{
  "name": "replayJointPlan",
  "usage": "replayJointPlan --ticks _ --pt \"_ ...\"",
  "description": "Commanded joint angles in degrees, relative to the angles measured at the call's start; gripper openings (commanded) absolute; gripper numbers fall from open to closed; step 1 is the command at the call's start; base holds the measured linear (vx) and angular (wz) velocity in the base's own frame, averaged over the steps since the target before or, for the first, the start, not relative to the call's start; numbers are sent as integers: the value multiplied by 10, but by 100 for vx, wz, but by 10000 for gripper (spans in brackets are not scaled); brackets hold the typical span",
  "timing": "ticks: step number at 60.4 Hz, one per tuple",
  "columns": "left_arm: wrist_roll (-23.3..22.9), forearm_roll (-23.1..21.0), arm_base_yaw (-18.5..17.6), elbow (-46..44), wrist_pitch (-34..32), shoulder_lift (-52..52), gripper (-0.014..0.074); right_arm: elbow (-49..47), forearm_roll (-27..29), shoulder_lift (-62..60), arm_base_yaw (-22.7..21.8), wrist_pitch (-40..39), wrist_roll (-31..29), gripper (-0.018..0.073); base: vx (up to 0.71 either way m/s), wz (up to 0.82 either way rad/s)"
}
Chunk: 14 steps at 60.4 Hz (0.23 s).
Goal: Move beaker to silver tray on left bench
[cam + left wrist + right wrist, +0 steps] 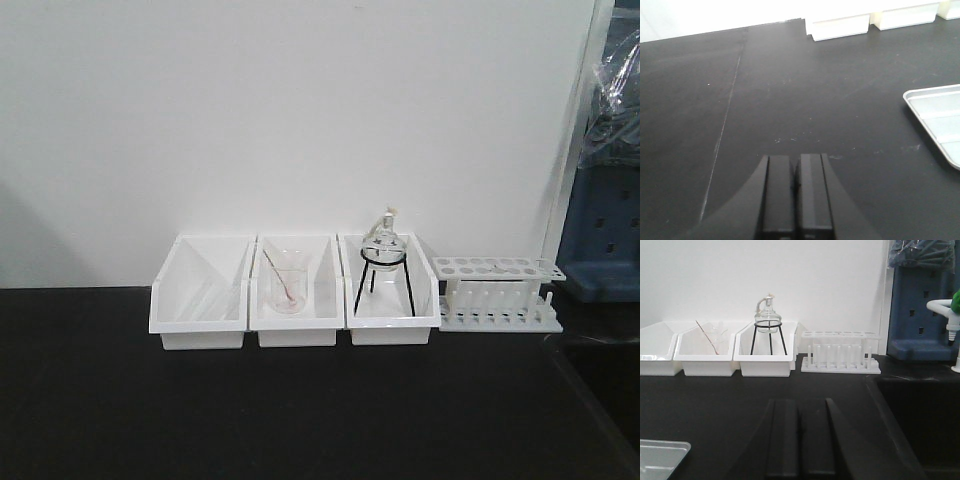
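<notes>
**On the black bench: both grippers closed, nothing held**

Across the black bench (300, 420) my two arms hang low over the bare surface. A dark sink (920, 415) is recessed into the bench at my right. Against the white wall stand three white bins (198, 310) in a row, touching side to side. A white test-tube rack (497, 295) sits just beside the rightmost bin.

The silver tray (935, 115) lies flat on the bench, to the right of my left gripper (795, 160) and well apart from the bins.

The rightmost bin holds a round-bottomed flask (383, 250) upright on a black wire stand (385, 285). The middle bin holds a beaker with a pinkish rod (287, 290).

I can locate the small clear beaker in the middle bin.

The left gripper has its fingers pressed together and grips nothing. The right gripper (800, 402) likewise has its fingers together and grips nothing.
</notes>
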Motion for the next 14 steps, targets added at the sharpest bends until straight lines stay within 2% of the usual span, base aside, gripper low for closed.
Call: replayJointPlan --ticks 1,14 --pt "-1 -1 -4 11 -43 -4 1 3 -6 -7 -4 -46 0 -11 0 0" --pt "-1 -1 -4 11 -43 -4 1 3 -6 -7 -4 -46 0 -11 0 0"
